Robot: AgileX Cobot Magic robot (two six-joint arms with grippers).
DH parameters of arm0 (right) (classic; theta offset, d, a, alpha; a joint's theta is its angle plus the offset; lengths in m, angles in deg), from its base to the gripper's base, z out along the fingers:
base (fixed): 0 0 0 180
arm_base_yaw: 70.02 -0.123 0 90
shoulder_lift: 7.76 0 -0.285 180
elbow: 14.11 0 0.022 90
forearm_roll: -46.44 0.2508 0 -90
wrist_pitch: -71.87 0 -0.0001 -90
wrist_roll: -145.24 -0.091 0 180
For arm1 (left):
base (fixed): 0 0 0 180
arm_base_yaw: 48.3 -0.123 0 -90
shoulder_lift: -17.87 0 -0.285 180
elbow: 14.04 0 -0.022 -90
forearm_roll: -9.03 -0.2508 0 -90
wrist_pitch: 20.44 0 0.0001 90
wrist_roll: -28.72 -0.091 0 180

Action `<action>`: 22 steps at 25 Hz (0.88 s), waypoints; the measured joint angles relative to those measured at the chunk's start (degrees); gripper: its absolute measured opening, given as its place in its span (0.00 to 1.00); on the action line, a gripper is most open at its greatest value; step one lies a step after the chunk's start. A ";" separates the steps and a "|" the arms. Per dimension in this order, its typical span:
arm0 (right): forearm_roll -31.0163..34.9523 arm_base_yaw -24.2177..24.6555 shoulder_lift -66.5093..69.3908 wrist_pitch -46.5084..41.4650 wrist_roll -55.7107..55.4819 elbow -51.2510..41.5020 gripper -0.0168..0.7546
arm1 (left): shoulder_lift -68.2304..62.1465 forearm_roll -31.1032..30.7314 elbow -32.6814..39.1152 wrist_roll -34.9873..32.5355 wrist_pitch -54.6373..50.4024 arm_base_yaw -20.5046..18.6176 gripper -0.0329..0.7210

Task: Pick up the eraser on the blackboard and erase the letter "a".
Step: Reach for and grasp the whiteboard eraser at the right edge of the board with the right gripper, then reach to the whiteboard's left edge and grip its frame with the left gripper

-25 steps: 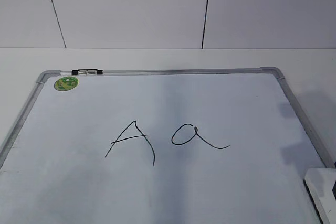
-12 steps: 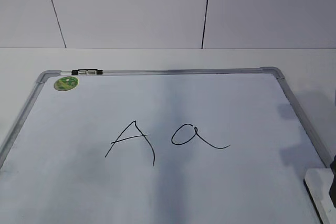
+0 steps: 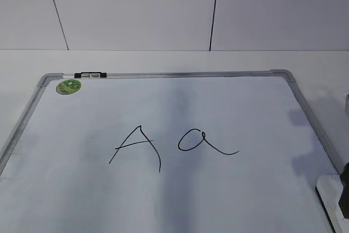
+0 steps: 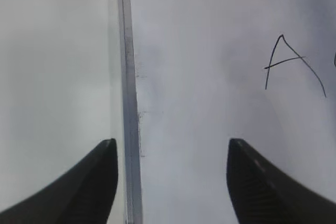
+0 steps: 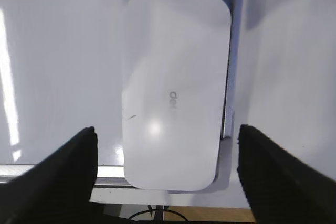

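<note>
The right hand (image 5: 165, 177) is held, spread wide above one eraser (image 5: 176, 90); left hand (image 4: 170, 182) apart; two letters on the blackboard (image 3: 82, 189).

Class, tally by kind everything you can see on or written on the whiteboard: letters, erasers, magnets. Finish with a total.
Handwritten letters: 2, capital A and the letter "a"
Erasers: 1, the eraser
Magnets: 1, green magnet
Total: 4

eraser (image 5: 176, 87): white | blackboard (image 3: 82, 200): white, grey frame | magnet (image 3: 68, 86): green
</note>
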 joint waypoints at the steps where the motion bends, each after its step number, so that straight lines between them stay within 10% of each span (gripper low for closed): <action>1: -0.09 0.00 0.41 0.12 0.00 -0.57 0.84 | -1.21 0.25 0.00 0.00 0.05 0.00 0.69; 22: -0.35 0.00 9.10 7.01 0.10 -1.73 0.85 | -11.52 0.70 -0.09 0.09 3.29 0.00 0.75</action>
